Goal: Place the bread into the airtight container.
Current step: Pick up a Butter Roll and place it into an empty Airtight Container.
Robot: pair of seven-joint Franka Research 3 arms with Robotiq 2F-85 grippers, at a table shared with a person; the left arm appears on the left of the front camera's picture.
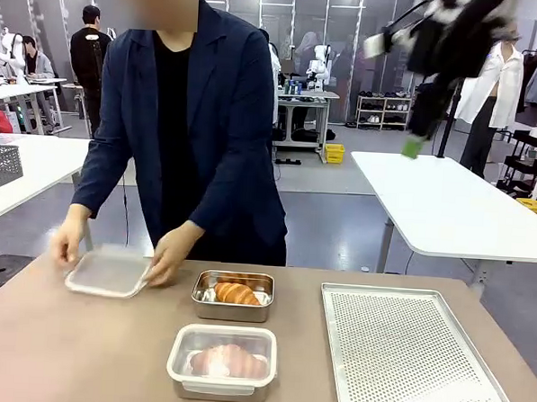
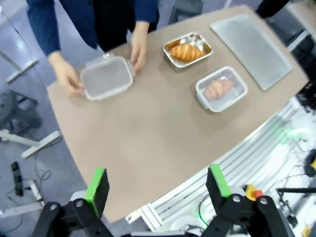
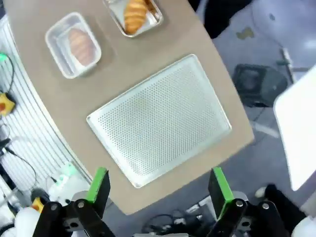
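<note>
- While both your jaws hang open high above the bench (image 1: 80,353), the person's hands (image 1: 171,254) hold the lid (image 1: 109,274); reaching now risks collision.
- Bread (image 1: 229,361) sits in the container (image 1: 223,362).

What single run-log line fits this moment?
left gripper: open, high | right gripper: open, high | person's hands: on lid | bread: one in closed container, one in open container
</note>
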